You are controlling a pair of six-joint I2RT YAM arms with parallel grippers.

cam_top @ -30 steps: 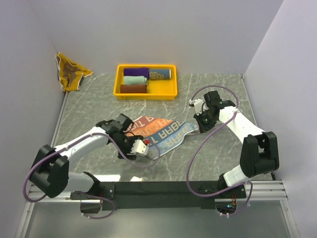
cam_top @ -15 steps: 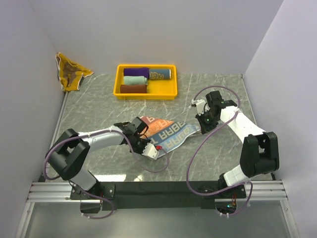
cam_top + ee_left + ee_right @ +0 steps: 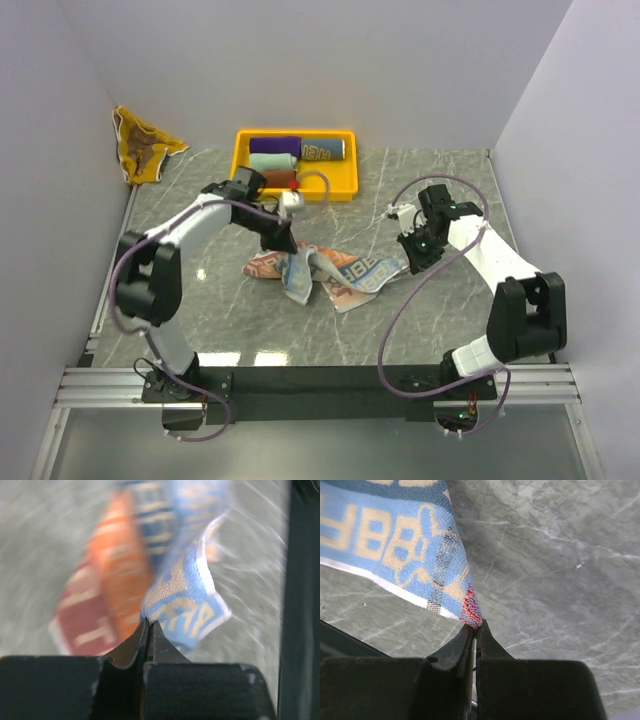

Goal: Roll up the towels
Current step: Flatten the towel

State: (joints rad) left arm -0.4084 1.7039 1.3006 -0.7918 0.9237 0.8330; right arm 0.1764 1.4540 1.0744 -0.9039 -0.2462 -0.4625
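The left end effector point(image 3: 150, 626) is pressed together on one corner of the striped towel point(image 3: 345, 272), and the wrist view shows the cloth hanging down from the tips, blurred. The right end effector point(image 3: 476, 629) is also closed and pinches the opposite corner, the one with a red edge. Between the two, the towel sags in a crumpled band in the middle of the tabletop point(image 3: 330, 330); part of it rests on the stone and no part is rolled yet. I think the arms are trying to stretch it flat before rolling.

Farther away, the yellow tray point(image 3: 353, 165) at the far side holds four rolled towels point(image 3: 275, 146): purple, mint, maroon and one blue-grey with letters. These look finished. At the far left corner a brown and yellow towel point(image 3: 145, 148) lies bunched against the wall, not rolled. So, in my judgement, two towels are left: the striped one in hand, then the brown one.
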